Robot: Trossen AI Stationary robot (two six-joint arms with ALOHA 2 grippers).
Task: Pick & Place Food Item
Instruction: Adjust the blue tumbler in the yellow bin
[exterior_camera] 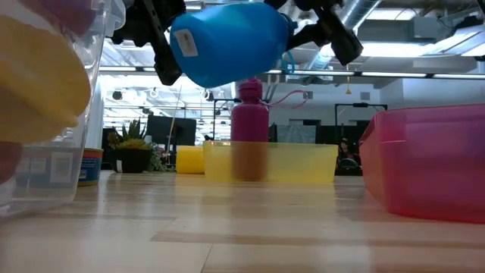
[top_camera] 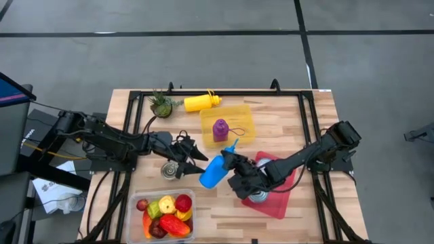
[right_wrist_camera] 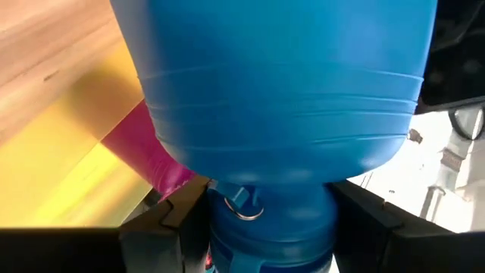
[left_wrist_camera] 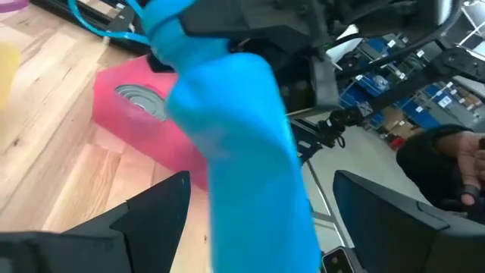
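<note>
A blue bottle [top_camera: 213, 172] hangs tilted above the table's middle, its cap end [top_camera: 233, 145] toward the far side. My right gripper [top_camera: 234, 164] is shut on it. My left gripper [left_wrist_camera: 261, 178] comes from the table's left and stands open. Its two fingers are on either side of the bottle's lower body [left_wrist_camera: 258, 205], with a narrow gap showing on each side. Plastic fruit fills a clear container [top_camera: 165, 211] at the near edge. My right gripper pinches the blue bottle's narrow neck [right_wrist_camera: 265, 227], just under the wide body, between its two fingers [right_wrist_camera: 178, 224]. It comes from the table's right, roughly level, with the fingers across the neck. The bottle is lifted clear of the table and tilted.
A purple bottle [top_camera: 220, 129] stands in a yellow tray [top_camera: 241, 116] at the far middle, with a yellow bottle [top_camera: 201, 102] and a small plant [top_camera: 161, 104] behind. A tin can [top_camera: 169, 169] stands under the left arm. A red tray [top_camera: 279, 196] holds a round metal thing [top_camera: 258, 197].
</note>
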